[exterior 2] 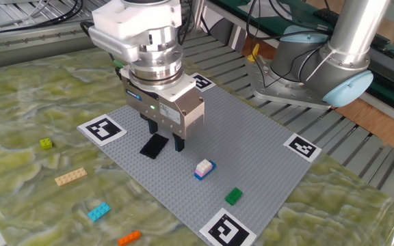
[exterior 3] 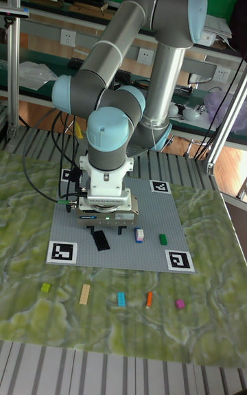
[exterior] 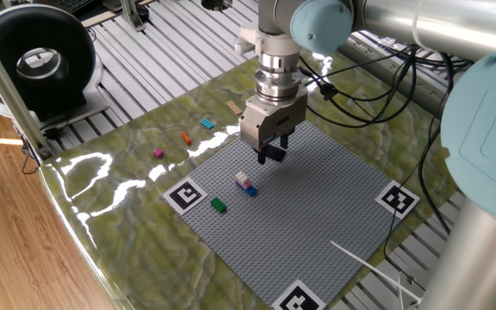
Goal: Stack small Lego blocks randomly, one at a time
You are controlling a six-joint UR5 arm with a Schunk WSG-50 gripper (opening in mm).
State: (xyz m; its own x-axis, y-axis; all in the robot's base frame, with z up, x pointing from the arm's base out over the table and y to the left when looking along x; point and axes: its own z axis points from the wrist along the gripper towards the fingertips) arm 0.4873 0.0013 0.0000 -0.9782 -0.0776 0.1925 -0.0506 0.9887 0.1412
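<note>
From my station I have the gripper (exterior 2: 165,138) hanging above the grey baseplate (exterior 2: 252,147), fingers pointing down; its fingers (exterior 2: 178,143) look set a little apart with nothing between them, though the gap is dim and I can't be certain of its width. Directly under it, lying flat on the baseplate, is the dark flat plate (exterior 2: 154,145), a black rectangle slightly bigger than the other pieces and slanted relative to the plate's grid. In the tall fixed view it sits just below the gripper (exterior 3: 106,227).

Beside that, toward the middle of the baseplate, a white block and a pink block sit on top of a blue block (exterior 2: 204,168), a three-piece stack with studs showing on the pale top. A green block (exterior 2: 233,196) lies alone nearer the baseplate edge, close to a marker tag (exterior 2: 225,229).

Off the baseplate, on the mottled green mat (exterior 2: 19,102), the loose bricks lie well apart: a yellow-green block (exterior 2: 46,143), a long tan block (exterior 2: 70,177), a cyan block (exterior 2: 98,212) and an orange block (exterior 2: 129,237). The magenta block (exterior: 158,153) shows in two fixed views, farther along the same row.
</note>
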